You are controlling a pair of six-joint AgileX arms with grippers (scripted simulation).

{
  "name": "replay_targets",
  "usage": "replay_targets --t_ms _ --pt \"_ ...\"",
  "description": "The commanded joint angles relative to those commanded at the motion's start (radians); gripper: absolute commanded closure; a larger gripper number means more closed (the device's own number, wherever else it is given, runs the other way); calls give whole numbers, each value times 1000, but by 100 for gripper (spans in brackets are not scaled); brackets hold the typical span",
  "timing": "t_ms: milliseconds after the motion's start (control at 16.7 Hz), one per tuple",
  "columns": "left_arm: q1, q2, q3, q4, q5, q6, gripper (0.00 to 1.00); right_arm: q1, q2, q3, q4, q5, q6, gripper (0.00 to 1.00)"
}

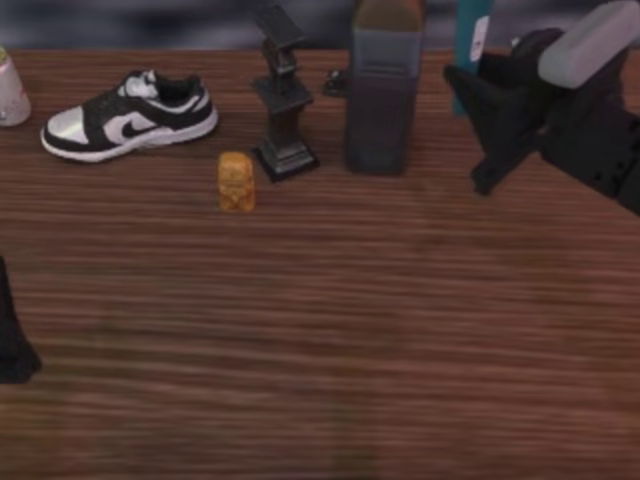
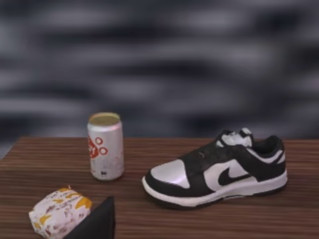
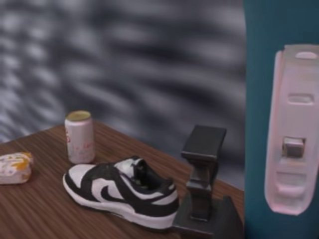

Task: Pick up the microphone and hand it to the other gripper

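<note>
The right gripper (image 1: 480, 110) sits at the far right of the bench (image 1: 330, 330), and its black fingers (image 1: 490, 140) hold the microphone (image 1: 470, 35), whose teal handle with the white strip (image 3: 291, 129) is upright above the bench and fills the right wrist view. Outward to the left stand a dark boxy object (image 1: 383, 95), a black pedestal (image 1: 283, 100), a small orange figure (image 1: 236, 182), a black-and-white sneaker (image 1: 130, 115) and a can (image 2: 105, 146). The left gripper (image 1: 12, 340) is parked at the left edge, its fingers not readable.

Teal mic (image 1: 470, 35) upright in right gripper, off the table
</note>
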Motion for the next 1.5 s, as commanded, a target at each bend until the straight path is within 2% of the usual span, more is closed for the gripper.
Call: replay_targets --t_ms 240,360,480,780,900,1500 --pt "0 0 0 0 0 0 0 5 3 5 -2 1 3 100" --pt "0 0 0 0 0 0 0 21 7 7 5 16 3 100" --pt "0 0 0 0 0 0 0 70 14 13 29 65 5 100" --pt "0 0 0 0 0 0 0 245 32 30 103 236 13 100" --pt "0 0 0 0 0 0 0 291 33 35 123 281 15 100" --pt "0 0 0 0 0 0 0 299 33 36 126 289 16 100"
